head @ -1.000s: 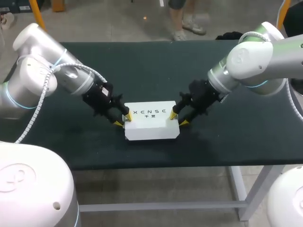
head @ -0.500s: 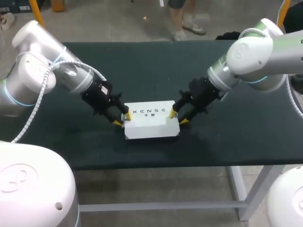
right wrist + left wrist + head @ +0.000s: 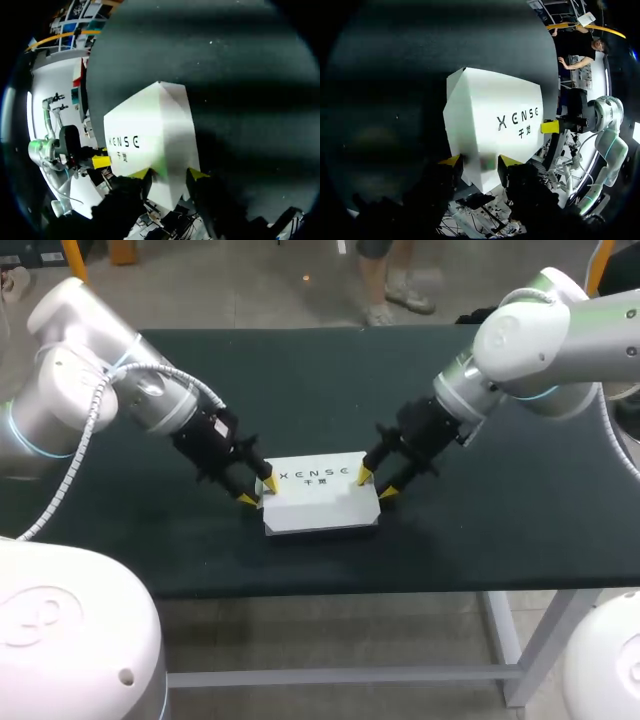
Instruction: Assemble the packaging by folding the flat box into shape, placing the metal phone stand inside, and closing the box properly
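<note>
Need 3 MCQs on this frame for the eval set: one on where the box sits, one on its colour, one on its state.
1. Where is the box?
A) at a far corner
B) in the middle of the table, between the left gripper and the right gripper
C) lifted high in the air

2. What colour is the box?
A) brown
B) blue
C) white

3. What state is the box in?
A) a flat sheet
B) folded into shape, top shut
C) folded, top wide open

Key:
1 B, since the head view shows a gripper at each end of it.
2 C, since it is white with dark print on top.
3 B, since side walls show and the printed top lies flat over them.
</note>
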Available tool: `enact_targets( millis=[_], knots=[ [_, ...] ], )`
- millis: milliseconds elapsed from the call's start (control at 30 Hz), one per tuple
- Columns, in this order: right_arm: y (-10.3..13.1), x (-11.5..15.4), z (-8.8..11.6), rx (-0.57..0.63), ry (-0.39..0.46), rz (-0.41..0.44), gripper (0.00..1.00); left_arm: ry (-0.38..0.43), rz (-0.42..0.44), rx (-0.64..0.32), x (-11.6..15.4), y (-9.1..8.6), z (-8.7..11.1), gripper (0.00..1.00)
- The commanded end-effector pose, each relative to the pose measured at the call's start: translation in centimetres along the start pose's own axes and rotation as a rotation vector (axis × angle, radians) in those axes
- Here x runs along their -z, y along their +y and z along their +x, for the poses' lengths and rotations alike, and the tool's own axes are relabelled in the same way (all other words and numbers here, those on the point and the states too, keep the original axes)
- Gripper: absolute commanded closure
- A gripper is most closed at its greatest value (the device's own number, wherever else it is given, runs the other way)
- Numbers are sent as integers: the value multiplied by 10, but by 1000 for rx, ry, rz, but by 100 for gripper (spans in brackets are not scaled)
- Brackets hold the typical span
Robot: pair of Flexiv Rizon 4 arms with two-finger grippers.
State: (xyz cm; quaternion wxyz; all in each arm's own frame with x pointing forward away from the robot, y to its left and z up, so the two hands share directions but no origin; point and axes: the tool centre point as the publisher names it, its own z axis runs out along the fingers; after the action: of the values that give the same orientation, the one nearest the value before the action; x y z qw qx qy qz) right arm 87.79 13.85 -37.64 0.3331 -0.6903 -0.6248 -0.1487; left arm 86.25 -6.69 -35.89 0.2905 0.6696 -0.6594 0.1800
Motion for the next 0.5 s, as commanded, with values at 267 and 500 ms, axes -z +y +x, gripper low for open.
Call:
enact_targets(
  millis=[267, 500],
  knots=[
    [7, 5, 5, -39, -7, 37, 51, -24, -48, 36, 2, -5, 7, 51],
    [7, 8, 7, -55, -9, 48, 51, -19, -64, 46, 3, -6, 9, 51]
  ],
)
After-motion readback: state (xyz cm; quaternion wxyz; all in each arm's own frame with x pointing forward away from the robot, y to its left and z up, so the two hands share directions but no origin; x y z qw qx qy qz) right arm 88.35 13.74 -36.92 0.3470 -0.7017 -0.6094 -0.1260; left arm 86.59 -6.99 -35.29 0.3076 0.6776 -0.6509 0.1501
